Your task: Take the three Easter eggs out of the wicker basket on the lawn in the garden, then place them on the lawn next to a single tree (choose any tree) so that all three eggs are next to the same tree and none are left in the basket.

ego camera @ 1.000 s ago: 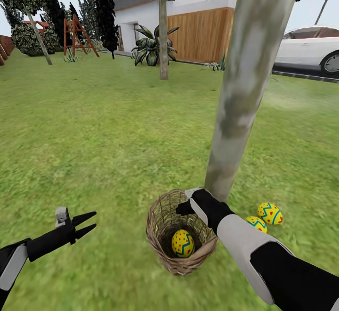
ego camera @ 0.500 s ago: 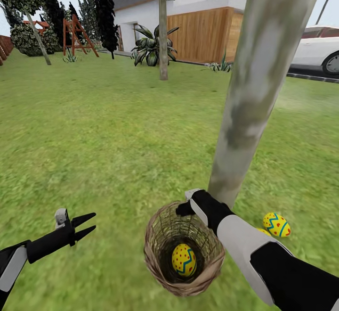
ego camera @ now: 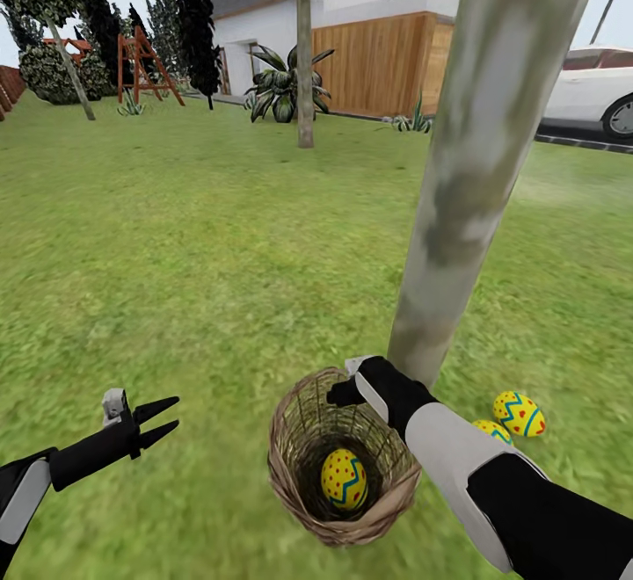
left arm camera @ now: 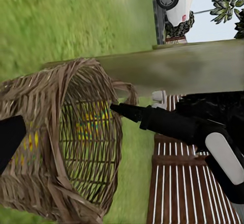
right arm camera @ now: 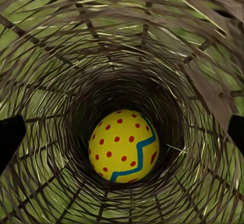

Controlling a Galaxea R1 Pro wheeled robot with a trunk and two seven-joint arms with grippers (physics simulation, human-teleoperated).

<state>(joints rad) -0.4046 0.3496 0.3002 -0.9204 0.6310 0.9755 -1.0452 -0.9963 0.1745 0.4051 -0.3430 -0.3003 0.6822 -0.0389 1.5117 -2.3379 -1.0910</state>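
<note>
The wicker basket [ego camera: 303,439] stands on the lawn [ego camera: 193,237] at the foot of the thick pale tree [ego camera: 466,167]. One yellow Easter egg [ego camera: 344,479] lies at its bottom, and the right wrist view shows this egg [right arm camera: 124,145] straight down the weave. My right gripper [ego camera: 345,389] hangs open over the basket's far rim, its fingertips [right arm camera: 10,137] wide apart and holding nothing. Two more eggs lie on the grass right of the trunk, one in full sight [ego camera: 519,413], the other [ego camera: 486,428] partly behind my right arm. My left gripper [ego camera: 176,411] is open and empty, off to the basket's left.
A thinner tree [ego camera: 304,61], a wooden fence [ego camera: 378,66] and a house stand far behind. A white car [ego camera: 598,92] is parked at the right. A red ladder frame [ego camera: 145,66] stands at the back left. Open grass spreads left of the basket.
The thick tree and the eggs beside it have shifted a little down and right, so the camera moved. The basket now sits nearer and is seen more from above. Both grippers hold their places in the frame.
</note>
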